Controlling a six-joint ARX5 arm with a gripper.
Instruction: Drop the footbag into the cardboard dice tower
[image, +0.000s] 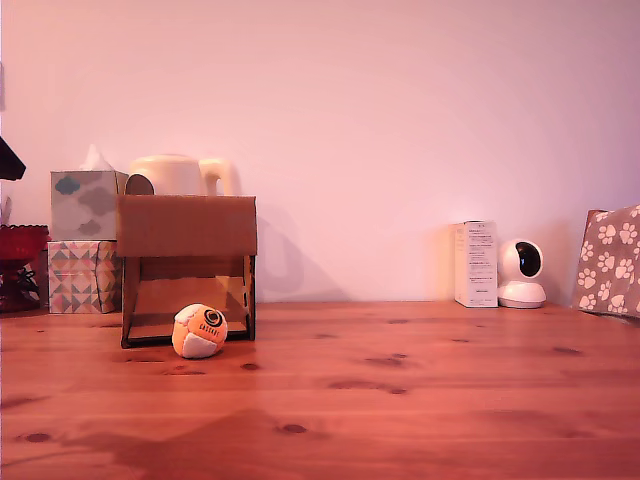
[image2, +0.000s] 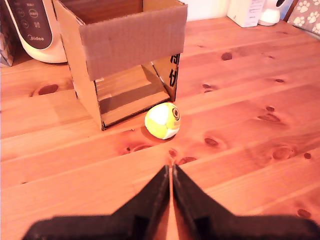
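1. Exterior view: the footbag (image: 199, 331), a small soft ball of orange and white stitched panels with a round black logo and dark lettering, rests on the knotty, glossy pine-plank table (image: 420, 400). It sits at 5 o'clock from the centre of the cardboard dice tower (image: 187, 268), just in front of the tower's open lower mouth.
2. The tower is a box of matte brown corrugated cardboard with dark cut edges. A solid flat panel covers its upper front; the lower front is open and shows a sloped cardboard floor inside.
3. Wrist view: the footbag (image2: 162, 120) appears pale yellow and white under this camera's tint. It lies in front of the open mouth, by the right front corner of the tower (image2: 120, 55), close to the corner; contact cannot be determined.
4. The tower's top is open in the wrist view, showing bare inner walls.
5. The gripper (image2: 171, 176), two black tapered fingers with smooth flat faces, is clenched with only a hairline slit between the tips. It grasps nothing and is apart from the footbag.
6. Behind the tower in the exterior view, at 10 o'clock, stand two stacked patterned tissue boxes (image: 86, 240) and a rounded cream plastic appliance (image: 180, 175).
7. At 3 o'clock of the exterior view stand a tall white carton (image: 476, 263), a white domed camera with a black lens face (image: 521, 273) and a paw-print fabric item (image: 610, 260).
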